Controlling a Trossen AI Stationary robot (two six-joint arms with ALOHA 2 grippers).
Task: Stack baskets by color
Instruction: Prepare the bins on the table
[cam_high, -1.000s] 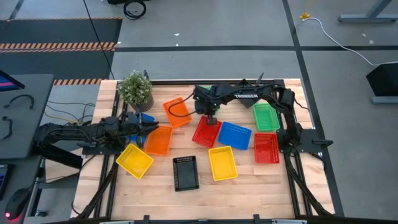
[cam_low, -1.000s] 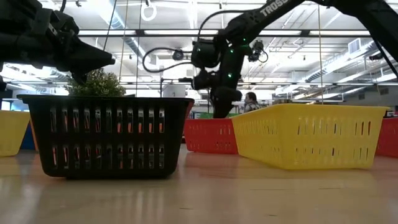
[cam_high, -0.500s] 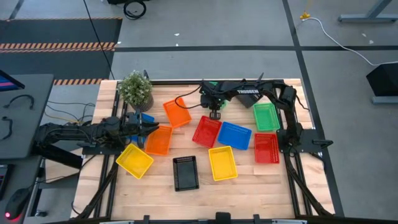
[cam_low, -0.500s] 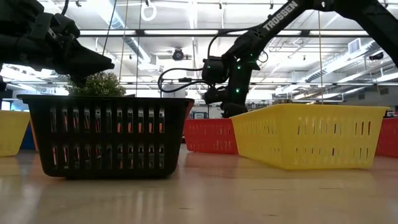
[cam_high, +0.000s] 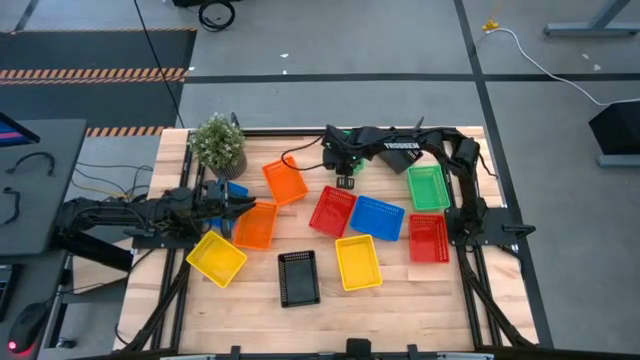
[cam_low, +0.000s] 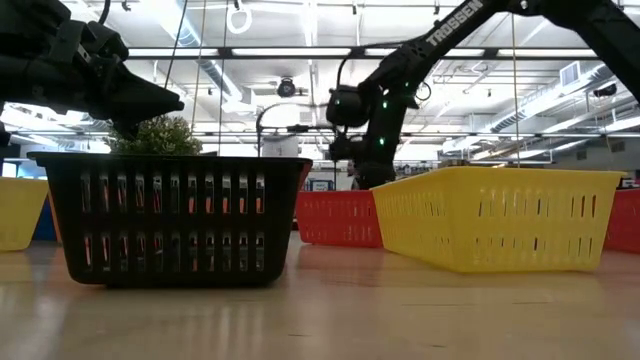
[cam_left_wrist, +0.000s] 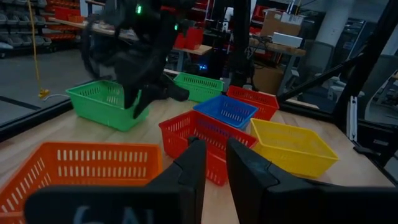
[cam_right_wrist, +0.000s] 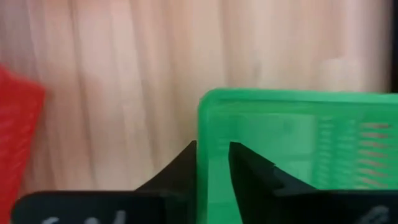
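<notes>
The right jaws (cam_right_wrist: 212, 162) straddle one wall of a green basket (cam_right_wrist: 298, 155): the rim sits in the gap, one jaw inside and one outside. Whether they pinch the wall or stand just clear of it cannot be told. This basket lies at the tabletop's (cam_high: 400, 290) far edge, well to the right of the plant (cam_high: 218, 143), under the right arm, which reaches across from the right side with its wrist bent down.

The left jaws (cam_left_wrist: 216, 162) are slightly spread with nothing between them. They sit just in front of the plant, over the rim of an orange basket (cam_left_wrist: 81, 168), with the left arm stretched low and level.

Further from the plant lie a second orange basket (cam_high: 286, 181), a red basket (cam_high: 333, 211) with a blue basket (cam_high: 377, 217) touching it, two yellow baskets (cam_high: 358, 262), a black basket (cam_high: 298, 277), a second green basket (cam_high: 428, 187) and a second red basket (cam_high: 429, 237). Their interiors show bare floors.
</notes>
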